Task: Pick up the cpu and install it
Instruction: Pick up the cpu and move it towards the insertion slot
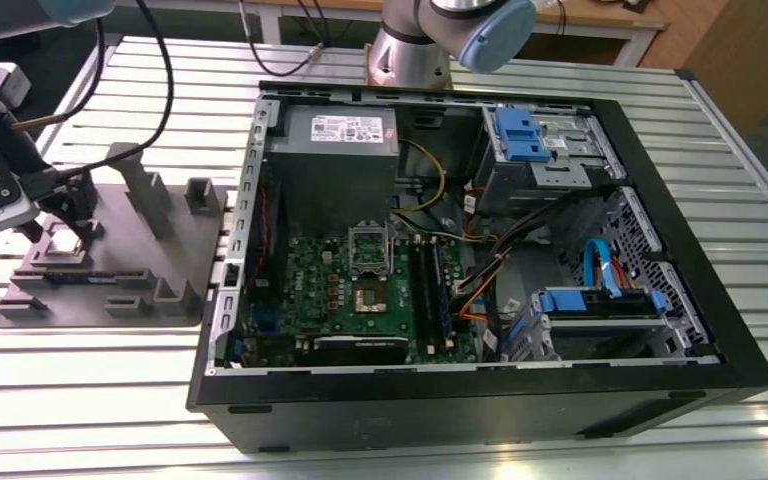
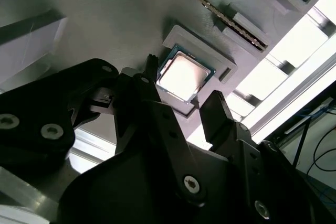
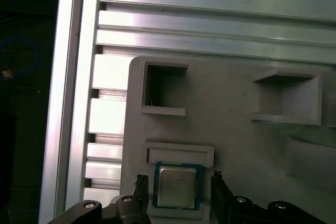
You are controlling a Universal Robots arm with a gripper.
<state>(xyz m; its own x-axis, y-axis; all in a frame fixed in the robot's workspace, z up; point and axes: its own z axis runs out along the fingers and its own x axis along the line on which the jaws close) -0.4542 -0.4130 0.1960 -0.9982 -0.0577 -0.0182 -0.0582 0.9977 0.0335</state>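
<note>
The cpu (image 2: 185, 73) (image 3: 177, 187), a small square chip with a shiny metal top, lies flat in a shallow pocket of the grey moulded tray (image 2: 105, 14) (image 3: 236, 124). My gripper (image 2: 182, 85) (image 3: 178, 179) hangs just over it, open. One black finger (image 2: 149, 85) stands on each side of the chip, with a small gap to its edges. In the exterior view the gripper (image 1: 71, 225) is low over the tray (image 1: 131, 250) at the exterior view's left, and the chip shows between the fingers there.
An open computer case (image 1: 704, 330) lies to the exterior view's right of the tray, with the motherboard and its open socket (image 1: 368, 270) facing up. A grey power-supply box (image 1: 344, 135) sits at the back of the case. The tray carries raised blocks (image 1: 197, 195) and a memory stick (image 2: 231, 22).
</note>
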